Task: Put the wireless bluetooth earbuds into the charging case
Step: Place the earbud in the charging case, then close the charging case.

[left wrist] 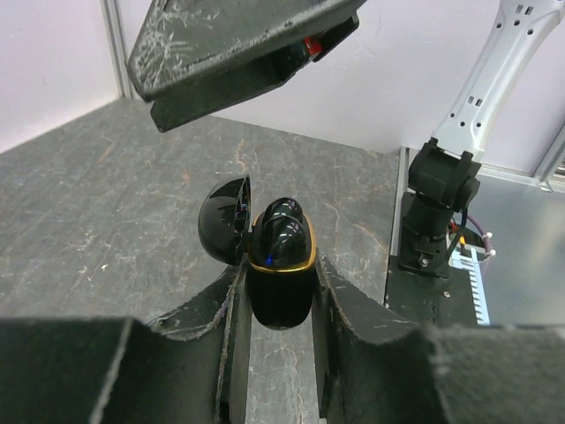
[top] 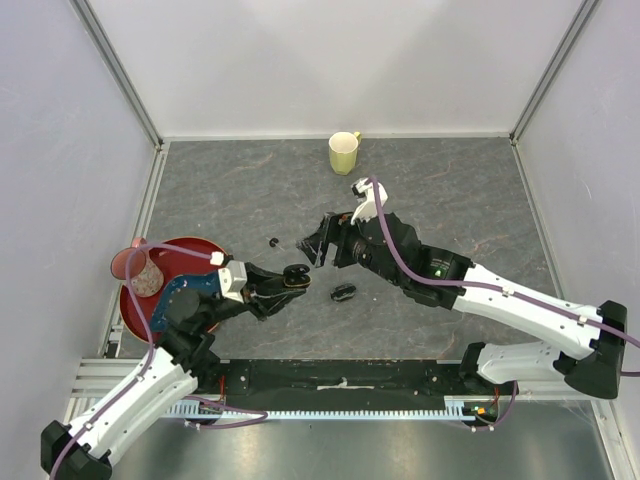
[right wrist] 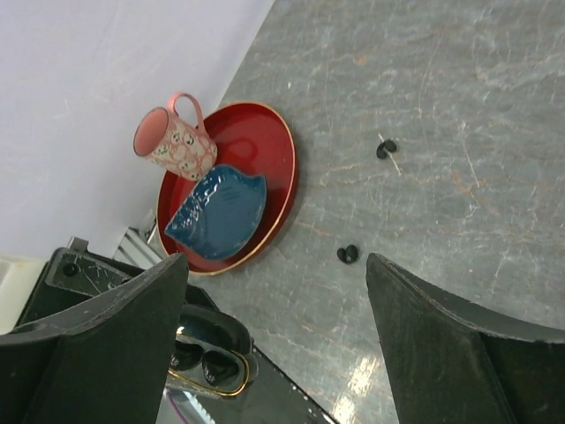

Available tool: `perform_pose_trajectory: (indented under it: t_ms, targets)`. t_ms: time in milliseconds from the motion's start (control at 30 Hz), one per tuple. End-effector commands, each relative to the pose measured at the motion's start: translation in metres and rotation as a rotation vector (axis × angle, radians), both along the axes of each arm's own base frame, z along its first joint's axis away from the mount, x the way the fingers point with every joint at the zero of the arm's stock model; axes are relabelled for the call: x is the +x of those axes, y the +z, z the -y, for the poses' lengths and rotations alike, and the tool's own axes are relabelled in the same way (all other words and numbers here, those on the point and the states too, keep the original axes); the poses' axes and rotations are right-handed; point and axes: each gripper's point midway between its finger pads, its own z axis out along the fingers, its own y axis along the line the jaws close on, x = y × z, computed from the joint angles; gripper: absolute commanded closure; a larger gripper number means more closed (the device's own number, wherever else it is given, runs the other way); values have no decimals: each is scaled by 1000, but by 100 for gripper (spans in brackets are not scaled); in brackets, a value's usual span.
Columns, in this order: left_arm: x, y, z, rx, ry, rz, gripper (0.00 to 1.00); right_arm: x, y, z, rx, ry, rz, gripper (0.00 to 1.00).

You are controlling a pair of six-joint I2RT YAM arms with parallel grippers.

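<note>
Pinched tight between the fingers of the left gripper [left wrist: 279, 272] was the charging case [left wrist: 281, 305], held upright with its gold-rimmed mouth turned upward. Its lid [left wrist: 222, 225] was swung fully open to one side, and two seated earbuds [left wrist: 282, 231] were seen side by side inside, a small blue light showing on one.

Just to the right of that grip, a second case [top: 343, 292], small, black and pebble-like, was left lying on the table [top: 450, 190], touched by neither arm.

Next out, the right gripper [top: 320, 246] was hung close over the held case, its jaws spread wide and nothing caught between them. In the right wrist view the open case could be made out below one finger.

Beyond it, two loose earbuds [right wrist: 386, 148] were scattered on the grey surface, apart from each other and from both cases. One of them [right wrist: 348, 253] was lying just off the edge of the red plate [right wrist: 274, 150].

On that plate, at the table's left side, a blue dish [right wrist: 216, 212] was laid, and a pink mug [right wrist: 172, 141] was stood at its rim.

Farthest back, a yellow mug [top: 344, 153] was stood upright near the rear wall, well apart from everything else.
</note>
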Motion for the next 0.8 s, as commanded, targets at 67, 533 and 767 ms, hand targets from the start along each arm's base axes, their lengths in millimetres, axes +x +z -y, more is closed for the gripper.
perform_pose_trajectory:
  t_ms: [67,533,767]
  targets:
    - [-7,36,8,-42,-73,62,98,-6,-12,-5,-7,75,-72,12]
    - [1,38,15,-27,-81,67,98,-6,-42,-8,-52,142,-166,11]
    - [9,36,15,-27,-47,59,98,-15,-53,-6,-69,178,-183,11]
